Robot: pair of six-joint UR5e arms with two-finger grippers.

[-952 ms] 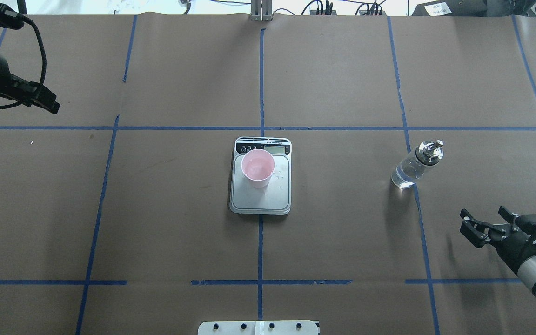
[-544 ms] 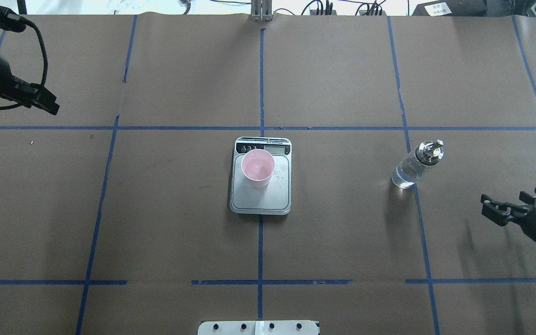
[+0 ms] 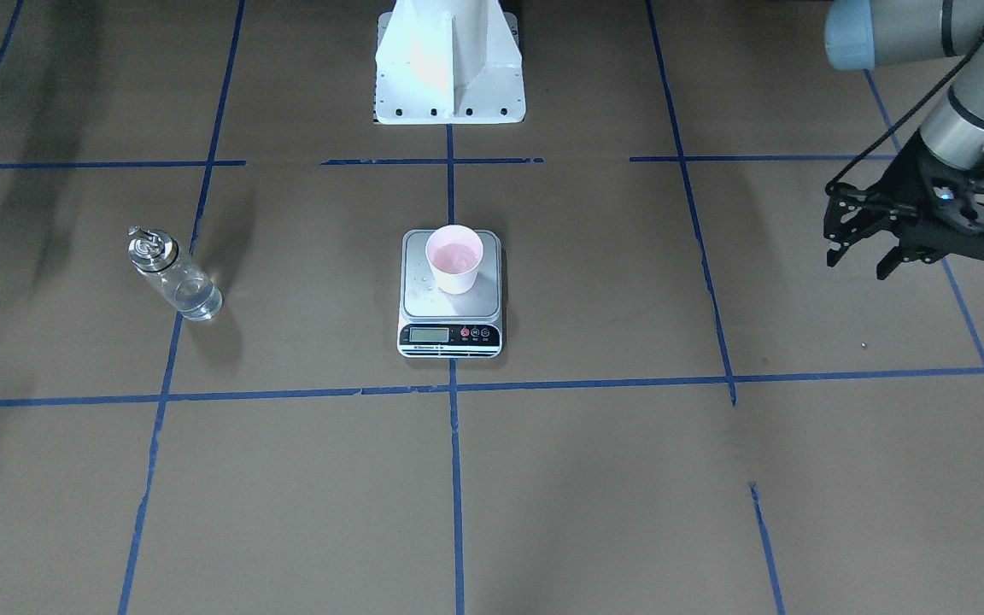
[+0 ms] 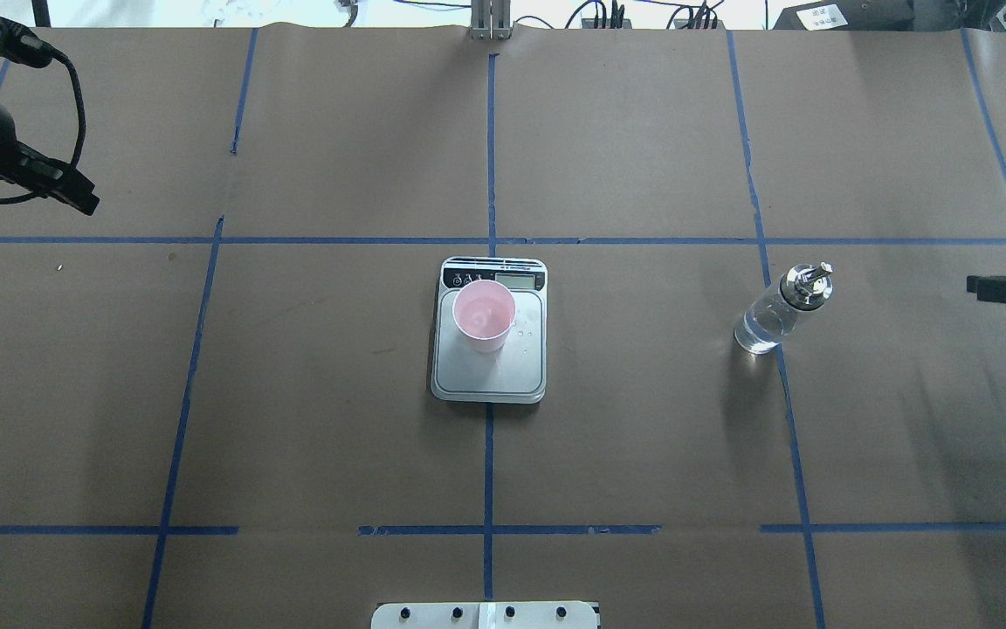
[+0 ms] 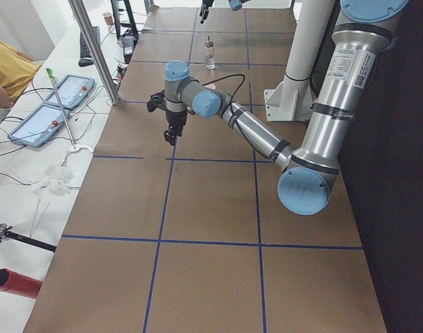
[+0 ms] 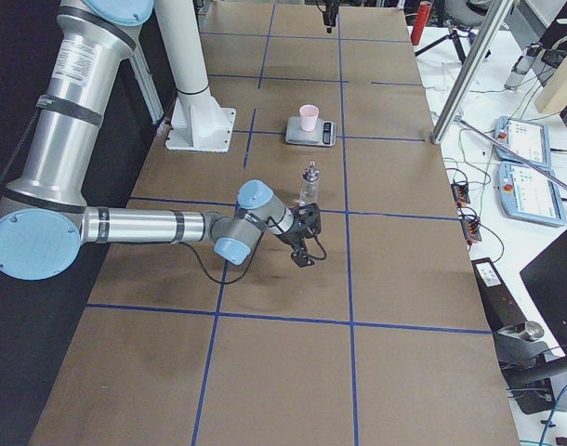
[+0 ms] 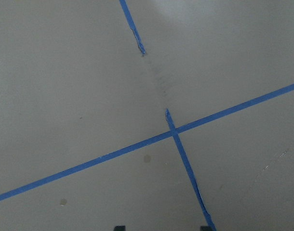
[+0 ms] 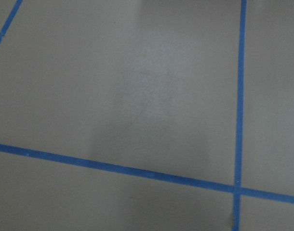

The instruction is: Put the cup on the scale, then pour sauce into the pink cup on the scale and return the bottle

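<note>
Light falls bright and even from above across the brown paper [image 4: 643, 157], with no hard edges. Past the table's far end, the overhead view blows out to white. The bottle [image 4: 774, 310] throws a soft shadow toward the camera and its metal cap glints. The scale [image 4: 490, 376] platform carries a pale sheen. In the front-facing view, broad blurry shadows smear the left side. Both wrist views run dim and grey. The right one is darker and softer, with a vague shadow patch mid-frame.

The brown surface [image 4: 337, 419] has blue tape lines [image 4: 488, 463] across it, and a white side table [image 5: 21, 208] next to it holds two tablets [image 5: 41, 125].
</note>
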